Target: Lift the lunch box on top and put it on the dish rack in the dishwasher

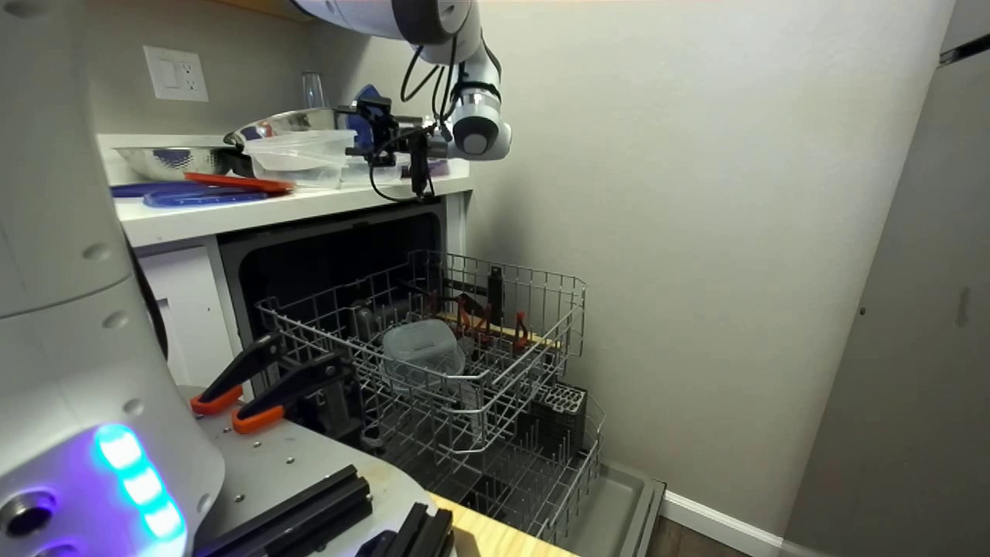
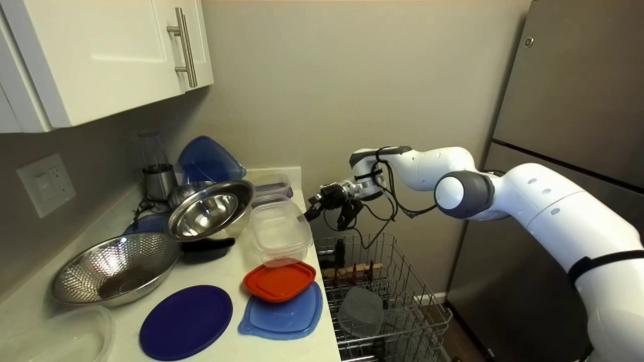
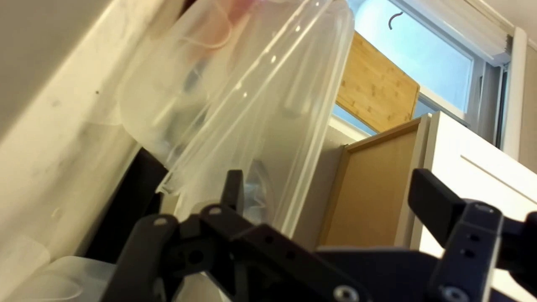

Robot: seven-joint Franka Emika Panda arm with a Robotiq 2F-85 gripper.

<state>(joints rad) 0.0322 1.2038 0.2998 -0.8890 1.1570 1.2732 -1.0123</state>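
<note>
The topmost translucent lunch box [image 2: 282, 226] is stacked on other plastic tubs [image 1: 305, 178] on the white countertop [image 2: 271, 352], with the Robotiq gripper [image 3: 331, 197] held just beside it, jaws spread wide apart, while below, another clear tub [image 1: 421, 346] is held in the dish rack [image 1: 466, 377], slid out of the dishwasher [image 1: 332, 259].

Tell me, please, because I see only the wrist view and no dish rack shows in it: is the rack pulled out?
Observer: Yes, in an exterior view the upper dish rack stands pulled out of the dishwasher.
Operator: Does it already hold something?
Observer: Yes, in both exterior views a translucent tub sits in it.
Operator: And how high am I, compared with the rack?
Observer: Above it: in an exterior view the gripper is about level with the lunch box on the counter.
</note>
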